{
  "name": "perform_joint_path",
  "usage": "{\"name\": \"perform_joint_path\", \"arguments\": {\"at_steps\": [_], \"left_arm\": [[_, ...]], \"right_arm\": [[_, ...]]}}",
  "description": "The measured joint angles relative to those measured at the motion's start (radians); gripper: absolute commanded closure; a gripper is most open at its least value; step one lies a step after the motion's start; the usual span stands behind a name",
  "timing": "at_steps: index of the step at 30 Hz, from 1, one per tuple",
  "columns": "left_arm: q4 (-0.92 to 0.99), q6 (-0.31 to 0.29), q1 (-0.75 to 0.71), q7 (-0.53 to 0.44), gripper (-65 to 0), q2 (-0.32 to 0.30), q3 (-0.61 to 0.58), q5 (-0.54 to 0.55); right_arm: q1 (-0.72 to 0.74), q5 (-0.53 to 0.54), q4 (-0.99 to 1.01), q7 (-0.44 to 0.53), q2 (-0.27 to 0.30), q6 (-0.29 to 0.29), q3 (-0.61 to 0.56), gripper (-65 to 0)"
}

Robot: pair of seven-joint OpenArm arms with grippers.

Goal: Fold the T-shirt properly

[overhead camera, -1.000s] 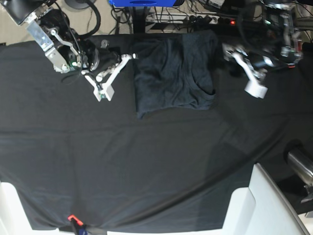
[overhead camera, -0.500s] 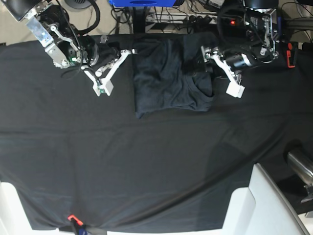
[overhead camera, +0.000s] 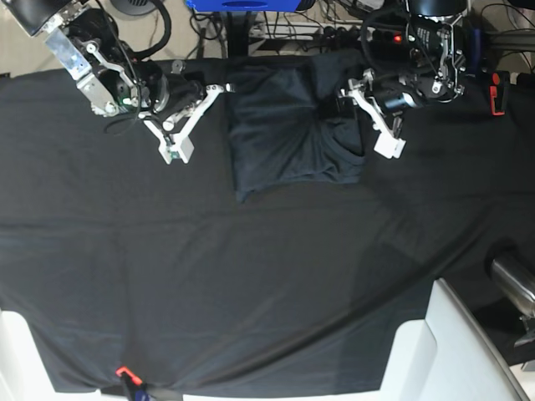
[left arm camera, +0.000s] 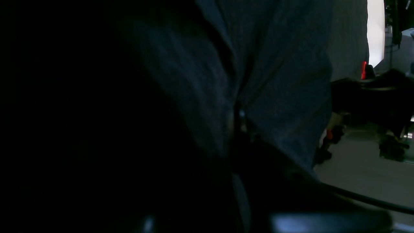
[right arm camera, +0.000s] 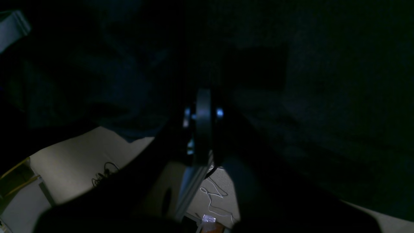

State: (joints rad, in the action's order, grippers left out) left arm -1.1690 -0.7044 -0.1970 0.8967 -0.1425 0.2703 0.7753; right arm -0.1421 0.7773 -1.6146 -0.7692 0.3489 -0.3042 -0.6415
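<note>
Your left gripper (overhead camera: pixel 368 117) has swung in from well clear of the shirt (overhead camera: pixel 292 134) to its collar-side edge, and the cloth there has bunched up since the earlier frames; your right gripper (overhead camera: pixel 194 117) has barely shifted.

Starting nearest the base camera, well short of the shirt, you have 2 white blocks (overhead camera: pixel 435 351) at the near corners and a small red clip (overhead camera: pixel 123 371) at the near hem of the black cloth (overhead camera: pixel 251 276).

The shirt lies folded into a rough rectangle at the far middle of the cloth, one short edge by the far table edge.

At the shirt's collar side, your left gripper sits at the edge with the fabric puckered toward it. In the left wrist view, grey knit (left arm camera: pixel 275 81) fills the frame right up to the fingers, but the frames do not settle whether the jaws are pinching it, so you cannot tell.

On the shirt's other side, your right gripper is just beside the edge, its fingers pressed together, with nothing seen between them.

Beyond the shirt, past the far table edge, you have cables (overhead camera: pixel 292 29) and a blue object (overhead camera: pixel 242 5).
</note>
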Motion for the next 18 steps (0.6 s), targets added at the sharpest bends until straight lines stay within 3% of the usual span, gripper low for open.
{"name": "perform_joint_path", "arguments": {"at_steps": [5, 10, 16, 18], "left_arm": [[-0.074, 0.02, 0.006, 0.014, 0.0, -0.025, -0.098, -0.03], [-0.147, 0.016, 0.009, 0.035, 0.0, -0.092, -0.158, -0.039], [-0.153, 0.016, 0.141, 0.033, 0.0, -0.246, -0.432, -0.046], [-0.148, 0.024, 0.197, 0.035, 0.0, -0.26, -0.512, -0.114]], "right_arm": [[-0.002, 0.001, 0.0, -0.001, -0.003, 0.0, 0.016, -0.8], [-0.045, -0.008, -0.001, 0.006, 0.0, -0.001, 0.146, -0.8], [-0.046, -0.003, -0.001, 0.003, -0.005, 0.001, 0.166, -0.8], [-0.048, -0.003, -0.001, 0.003, -0.004, -0.001, 0.167, -0.8]]}}
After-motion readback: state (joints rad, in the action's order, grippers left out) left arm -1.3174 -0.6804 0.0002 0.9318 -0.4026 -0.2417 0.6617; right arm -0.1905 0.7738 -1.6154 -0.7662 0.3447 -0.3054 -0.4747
